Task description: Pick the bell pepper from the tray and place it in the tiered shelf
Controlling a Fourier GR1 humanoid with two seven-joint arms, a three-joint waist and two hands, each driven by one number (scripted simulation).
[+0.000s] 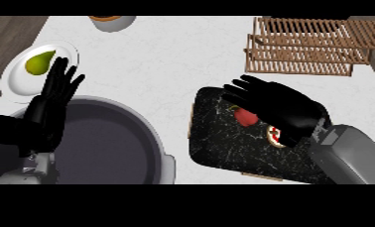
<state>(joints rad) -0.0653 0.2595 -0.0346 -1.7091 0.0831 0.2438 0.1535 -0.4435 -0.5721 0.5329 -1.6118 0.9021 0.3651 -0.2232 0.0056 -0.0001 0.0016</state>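
A black tray (pixel 219 141) held the red bell pepper (pixel 245 117) and a small round red-and-white item (pixel 275 136). The right hand (pixel 282 107) hovered over the pepper, fingers spread, grasping nothing. A pear (pixel 39 62) lay on a plate (pixel 18 82). The wooden shelf (pixel 307 47) stood well apart from the tray. The left hand (pixel 51 102) rested open.

The tray (pixel 219 137) was black with white marbling, and the bell pepper (pixel 245 117) on it was red beneath the black right hand (pixel 282 107). The tiered shelf (pixel 307 47) was light brown slatted wood on a white, faintly speckled surface (pixel 176 57). A yellow-green pear (pixel 40 62) lay on a white plate (pixel 18 85), beside a dark grey pan (pixel 110 144) and the black left hand (pixel 51 104).
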